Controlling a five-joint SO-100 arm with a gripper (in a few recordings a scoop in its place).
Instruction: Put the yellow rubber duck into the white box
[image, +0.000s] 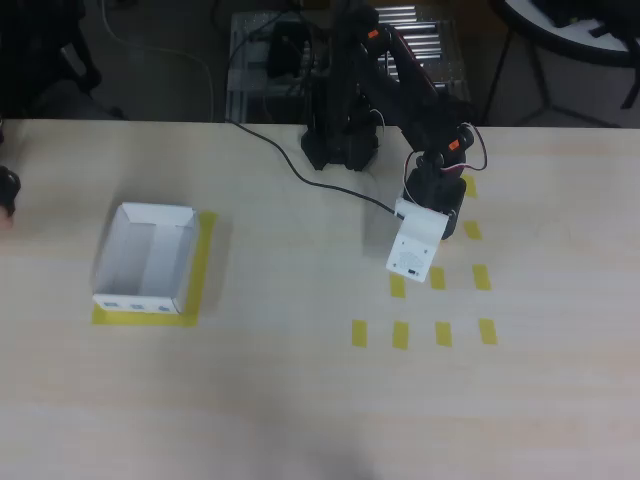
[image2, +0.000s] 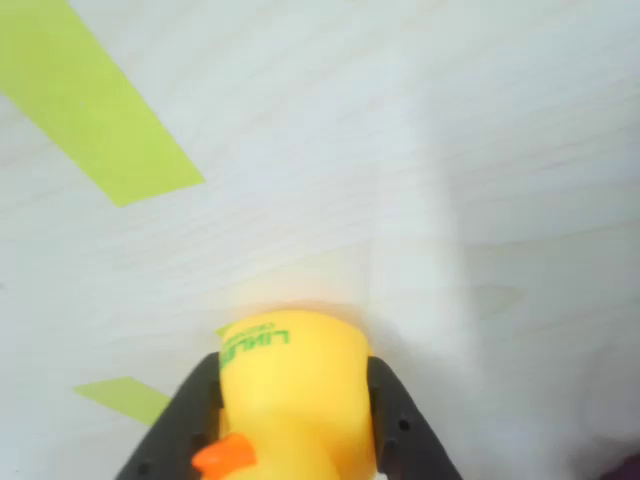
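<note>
Overhead view first:
Table: a pale wooden table (image: 300, 400) was seen from above, with the arm (image: 380, 90) mounted at its far edge.
Box: the white box (image: 146, 258) was seen on the left of the picture, set on a yellow tape frame (image: 205, 260), its inside bare.
Gripper: the gripper (image: 425, 235) was reached down on the right of the picture, well apart from the box, over a group of yellow tape marks (image: 440, 332); its white plate covered whatever lay beneath.
Duck: it could not be made out under the plate.

Then the wrist view:
Duck: the yellow rubber duck (image2: 292, 395) was seen at the bottom of the picture between the two dark fingers (image2: 185, 420), its orange beak low and green lettering on its body.
Fingers: they were closed against both sides of the duck, so it was judged to be gripped.
Height: whether the duck touched the table could not be told.
Tape: one strip (image2: 95, 110) was seen at upper left, another (image2: 125, 398) just beside the left finger.

Handling, as judged:
Weight: the duck was taken to be light and hollow.
Feel: soft, springy and smooth; it was expected to squash or slide out under a hard squeeze.
Hold: the body's widest middle, as gripped, was thought best.
</note>
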